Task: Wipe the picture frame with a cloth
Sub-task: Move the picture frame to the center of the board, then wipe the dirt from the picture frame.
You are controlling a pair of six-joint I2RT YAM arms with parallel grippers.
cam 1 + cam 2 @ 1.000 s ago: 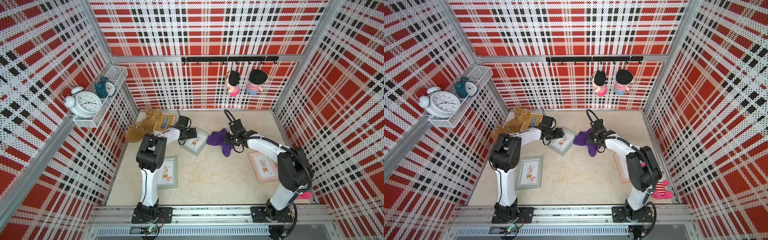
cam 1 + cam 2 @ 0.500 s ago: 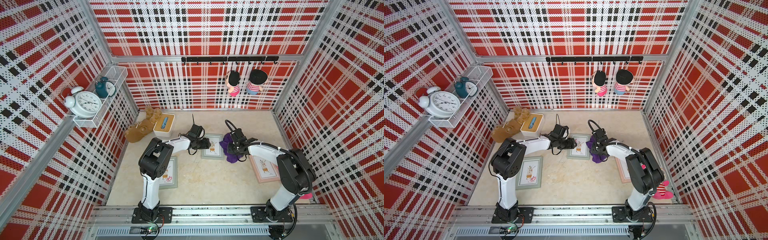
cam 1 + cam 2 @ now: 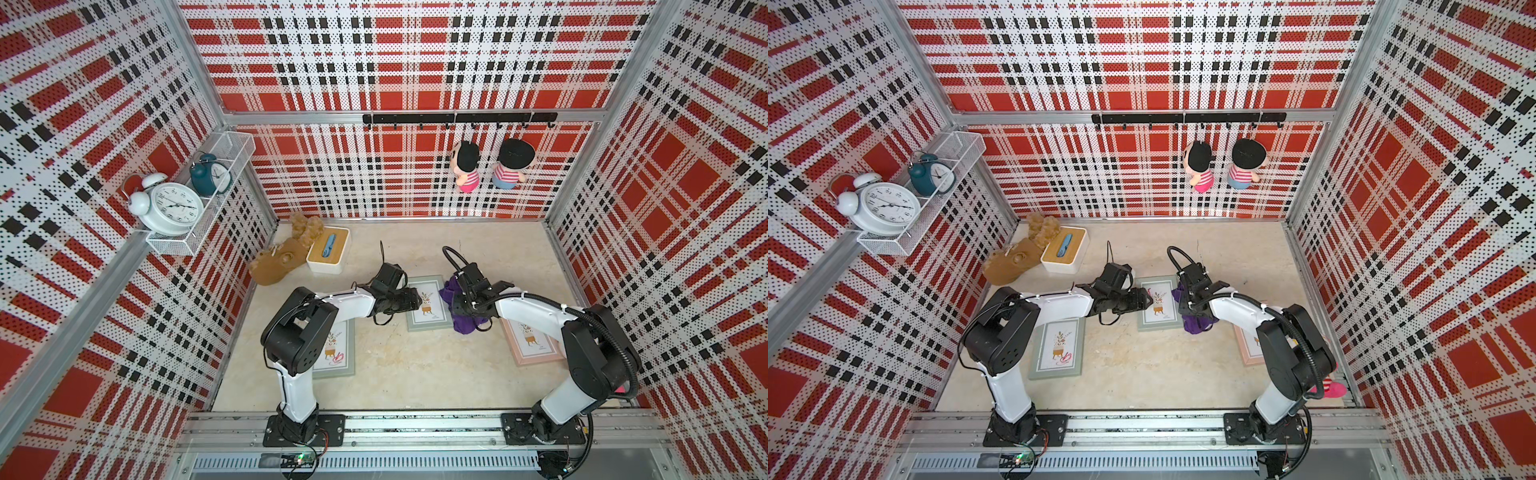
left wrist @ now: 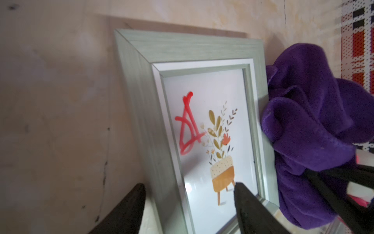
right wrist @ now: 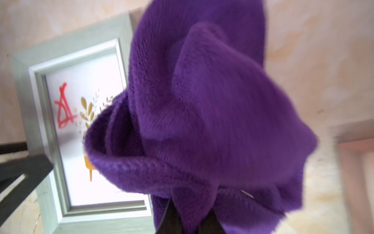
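The picture frame [image 3: 430, 316] lies flat mid-floor, with bare floor ahead and behind. The left gripper [image 4: 189, 187] straddles its near edge, fingers spread, while the right gripper [image 5: 189, 220] clenches the bunched cloth [image 3: 465, 323] against the opposite edge. A pink frame [image 3: 532, 345] lies just beside the cloth, and a red scrawl [image 4: 187, 125] marks the glass, whose printed caption is too small to read.

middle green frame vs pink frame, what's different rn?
Middle frame is grey-green, pink frame pink. Middle frame's glass has a red scribble; none shows on the pink frame, partly under the right arm. Left gripper straddles the middle frame's edge, cloth against it; no gripper is at the pink frame. Both show a potted-plant print.
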